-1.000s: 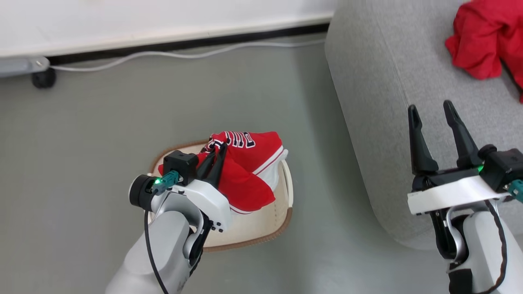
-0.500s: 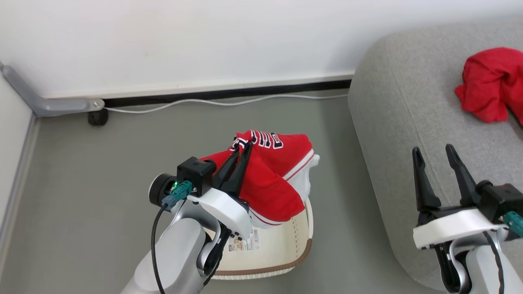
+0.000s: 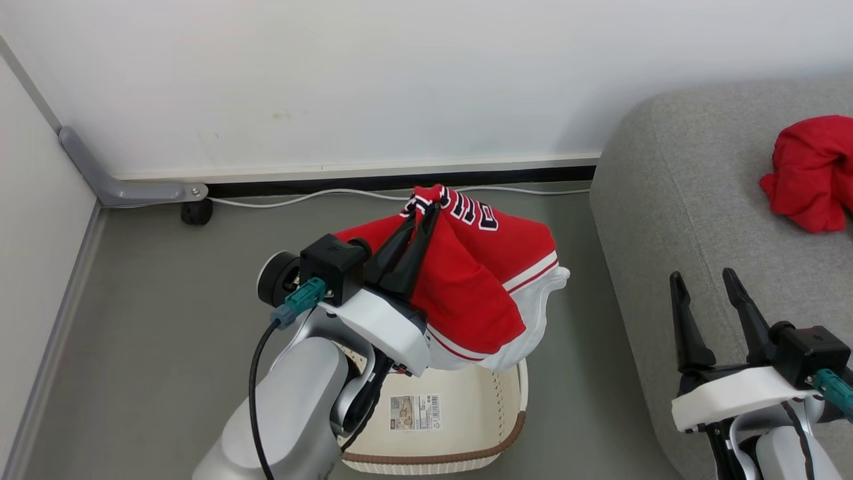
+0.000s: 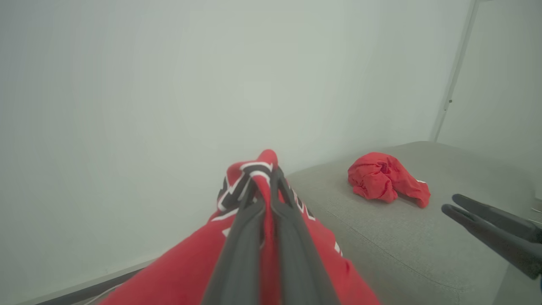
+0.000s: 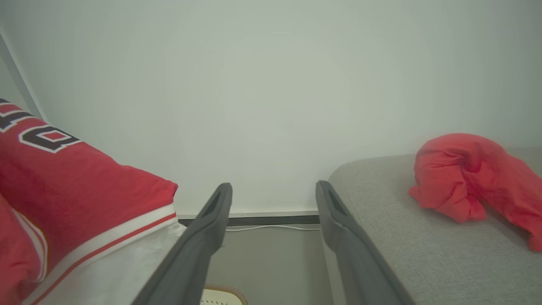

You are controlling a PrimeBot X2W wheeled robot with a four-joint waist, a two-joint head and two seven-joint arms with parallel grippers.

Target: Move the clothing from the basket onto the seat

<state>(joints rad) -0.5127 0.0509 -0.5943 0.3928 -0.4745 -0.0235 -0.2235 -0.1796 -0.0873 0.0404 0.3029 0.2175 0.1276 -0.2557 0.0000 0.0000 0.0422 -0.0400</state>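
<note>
Pinching the red-and-white clothing [image 3: 480, 293] tight between the left fingers [image 3: 400, 252], above the basket [image 3: 433, 459]. Hanging it long axis downward, hem toward the basket. Holding the right fingers [image 3: 685, 327] wide, empty, right of the basket, beside the seat [image 3: 653, 200]. From the head, the basket's label sticker [image 3: 414, 411]; from the left wrist, a crumpled red garment [image 4: 385, 182] on the seat.

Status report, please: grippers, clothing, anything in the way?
Left gripper: jaws shut on clothing, held above basket. Right gripper: jaws open, empty. Red garment on seat. Nothing seen in the way.
</note>
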